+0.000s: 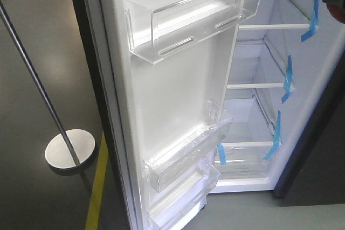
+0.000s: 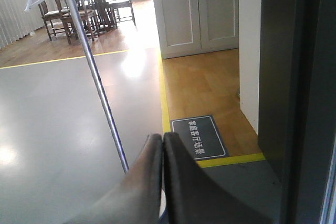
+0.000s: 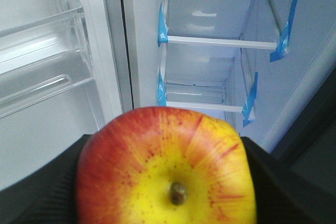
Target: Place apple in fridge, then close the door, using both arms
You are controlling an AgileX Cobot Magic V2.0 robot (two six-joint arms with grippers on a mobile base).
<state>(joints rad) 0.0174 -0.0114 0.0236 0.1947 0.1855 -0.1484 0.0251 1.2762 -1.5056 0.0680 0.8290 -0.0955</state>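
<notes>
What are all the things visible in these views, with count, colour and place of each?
apple: one, red and yellow, held, bottom of right wrist view.
fridge: one, white inside, open, right of front view.
door: one, white inside, open, centre of front view.
door bins: three, clear, on the door.
shelves: three, glass, inside the fridge.
tape strips: several, blue, at shelf ends.
pole: one, grey metal, round base, on floor left.
left gripper: one, dark, shut, empty.
right gripper: one, dark, shut on the apple.

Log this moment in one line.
right claw: shut on apple | left claw: shut, empty | door: open | apple: not yet in fridge
</notes>
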